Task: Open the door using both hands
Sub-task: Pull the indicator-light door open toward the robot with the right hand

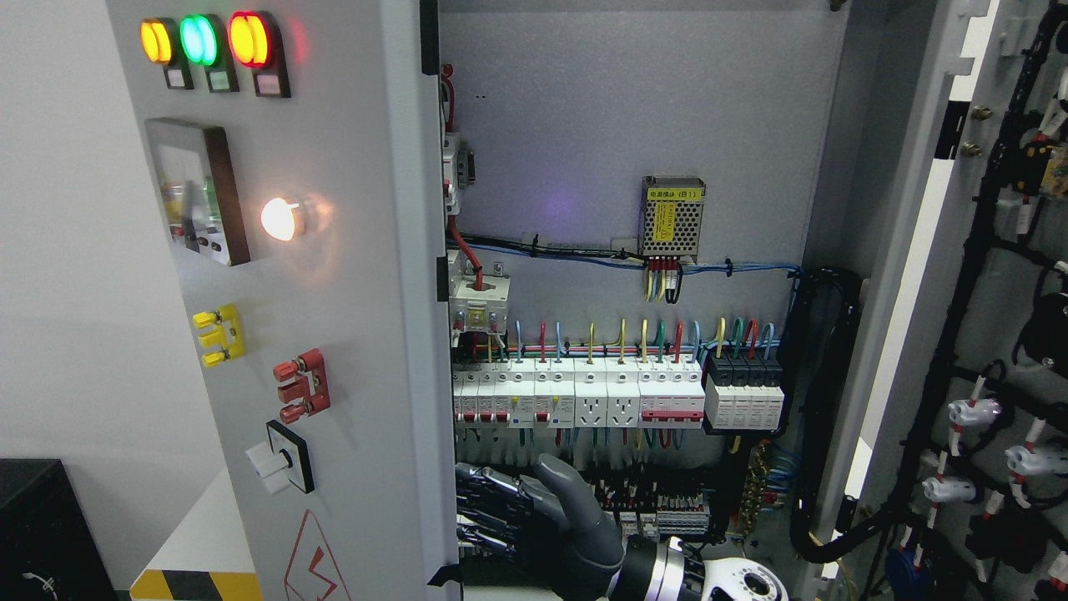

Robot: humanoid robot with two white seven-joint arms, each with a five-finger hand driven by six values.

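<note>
At the near edge of the grey metal left door [350, 334], the right hand [534, 517] holds its dark fingers [488, 501] open and straight; the cabinet's white breakers [584, 396] show beyond.

From my feed I see one hand [534, 517] of the robot, cast in dark grey with a smooth, rounded thumb. Its fingers [488, 501] are black and segmented, with glossy metallic joints. A shiny silver ring forms the wrist [667, 572], and behind it sits a white forearm casing [743, 583] with round holes.
</note>
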